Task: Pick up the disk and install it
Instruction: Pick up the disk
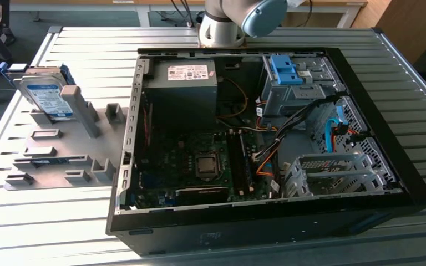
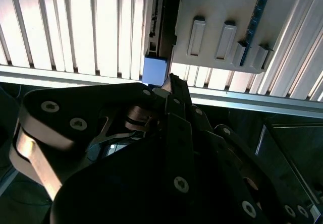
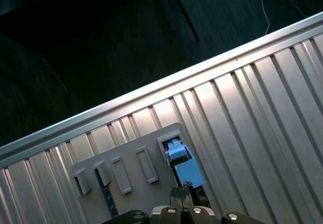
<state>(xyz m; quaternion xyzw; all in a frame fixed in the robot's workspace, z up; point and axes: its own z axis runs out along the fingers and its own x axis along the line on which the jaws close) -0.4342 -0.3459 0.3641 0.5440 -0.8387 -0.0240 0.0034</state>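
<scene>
Disk (image 1: 44, 95) standing on edge in grey holder rack (image 1: 57, 163), upper left of exterior view frame, on slatted table (image 1: 390, 50). It's sitting well apart from open PC case (image 1: 420, 188) at centre. Arm (image 1: 232, 19) rising out of frame at top centre. Gripper (image 2: 170, 80) hanging over disk in both wrist views. Fingertips (image 2: 174, 90) pressing together, nothing btwn them. Disk's blue rail end lying just beyond tips, apparently not touching. Rack lying right beside, w/ table slats running underneath.
</scene>
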